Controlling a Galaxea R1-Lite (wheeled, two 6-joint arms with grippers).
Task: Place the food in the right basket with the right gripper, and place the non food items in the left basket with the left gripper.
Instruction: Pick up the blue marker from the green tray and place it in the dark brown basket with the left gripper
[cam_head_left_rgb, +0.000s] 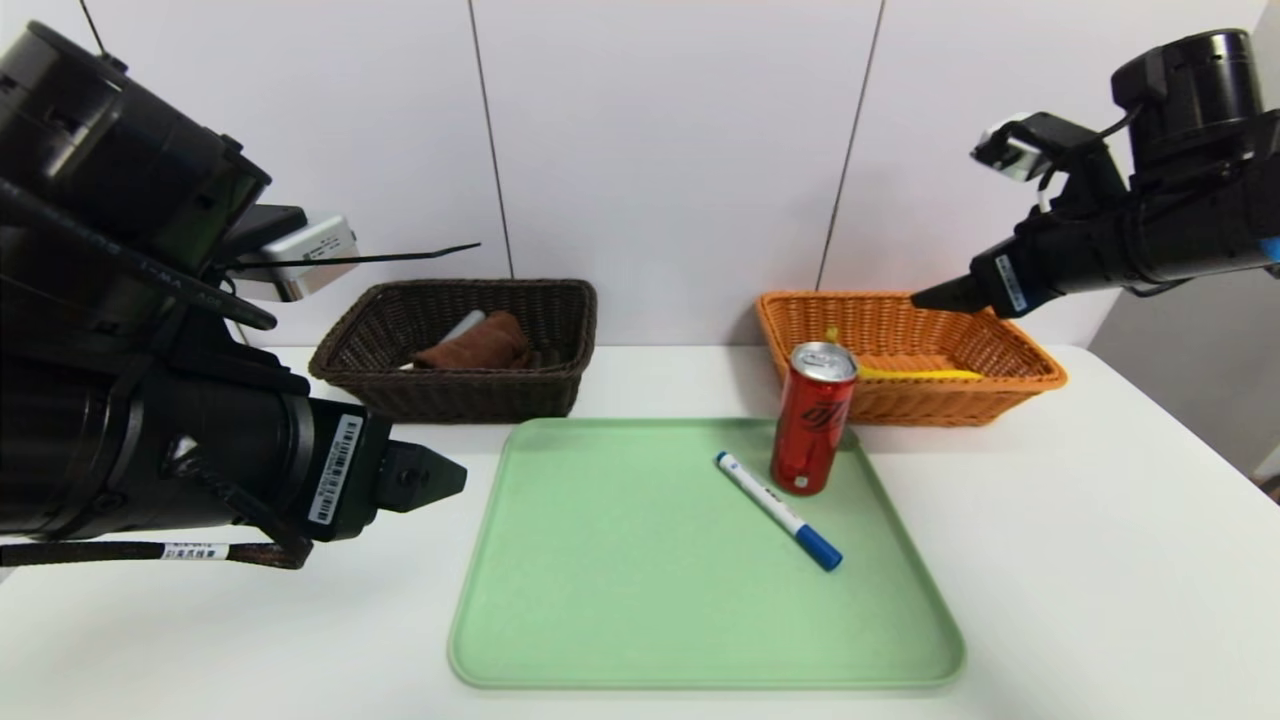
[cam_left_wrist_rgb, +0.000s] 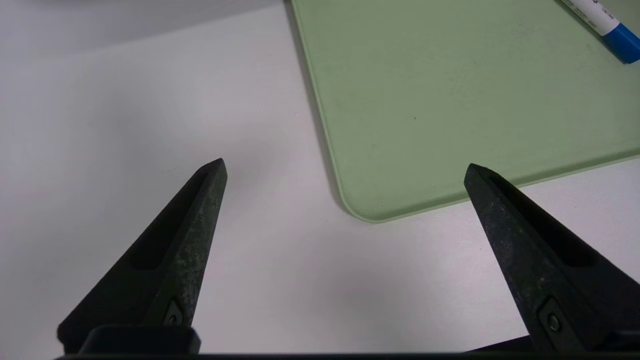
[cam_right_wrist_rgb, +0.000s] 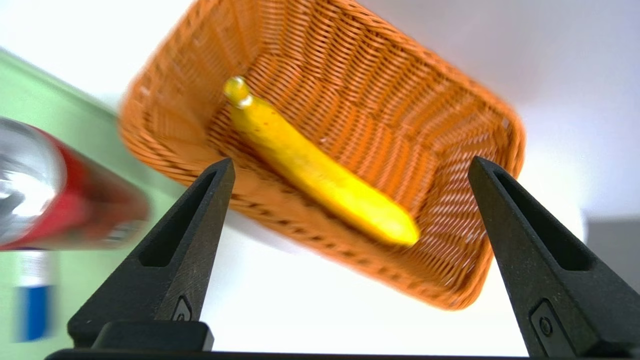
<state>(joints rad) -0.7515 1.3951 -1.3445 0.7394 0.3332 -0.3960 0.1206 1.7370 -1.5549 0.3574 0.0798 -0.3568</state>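
Two baskets stand behind the green tray (cam_head_left_rgb: 620, 600): the dark brown basket (cam_head_left_rgb: 460, 395) holds the rolled cloth (cam_head_left_rgb: 478, 345), the orange basket (cam_right_wrist_rgb: 400, 125) holds the banana (cam_right_wrist_rgb: 320, 175), fully visible only from the right wrist. On the tray, the red can (cam_head_left_rgb: 812, 420) stands upright, just beside the marker (cam_head_left_rgb: 778, 508). The right gripper (cam_right_wrist_rgb: 350, 170) hangs wide open above the orange basket; the left gripper (cam_left_wrist_rgb: 345, 167), jaws wide and empty, hovers over the tray's near-left corner, open tabletop around it.

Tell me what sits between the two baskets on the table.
Nothing: in the head view, only bare white table separates the dark brown basket from the orange basket; the green tray lies nearer the robot.
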